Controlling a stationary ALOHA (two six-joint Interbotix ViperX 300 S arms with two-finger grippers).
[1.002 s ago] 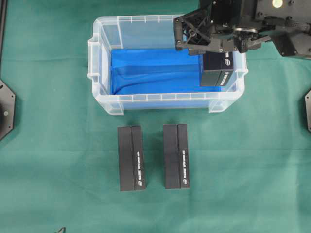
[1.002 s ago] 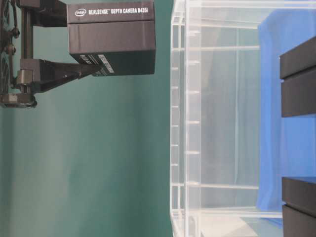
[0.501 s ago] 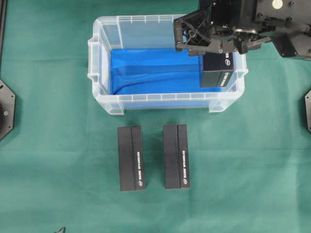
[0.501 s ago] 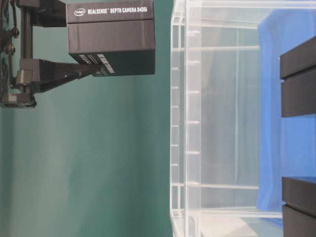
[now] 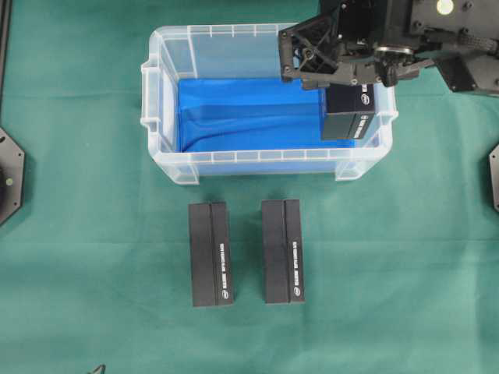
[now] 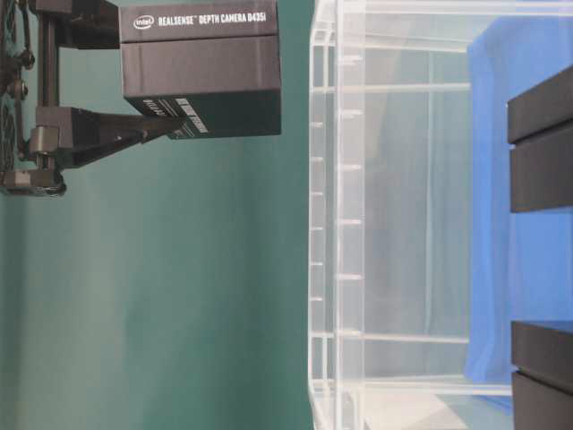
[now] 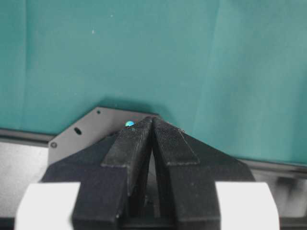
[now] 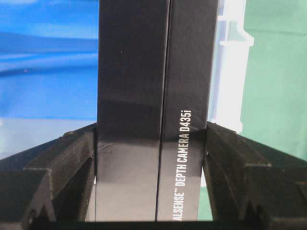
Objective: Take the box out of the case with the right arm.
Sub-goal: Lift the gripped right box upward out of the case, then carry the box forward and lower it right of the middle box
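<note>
Between the right tool's [image 8: 153, 191] fingers sits the slim black cardboard box [image 8: 153, 96], gripped firmly; carry it sideways past the clear plastic case's [image 5: 234, 164] rim beneath, keeping it level.

Almost nothing differs across the last second. In the table-level view the black rectangular cardboard box [image 6: 201, 70], clamped in the all-black right gripper [image 6: 152, 125], sits a hair further toward nine o'clock, away from the clear plastic case [image 6: 336, 224]. In the overhead view no shift can be made out.
</note>
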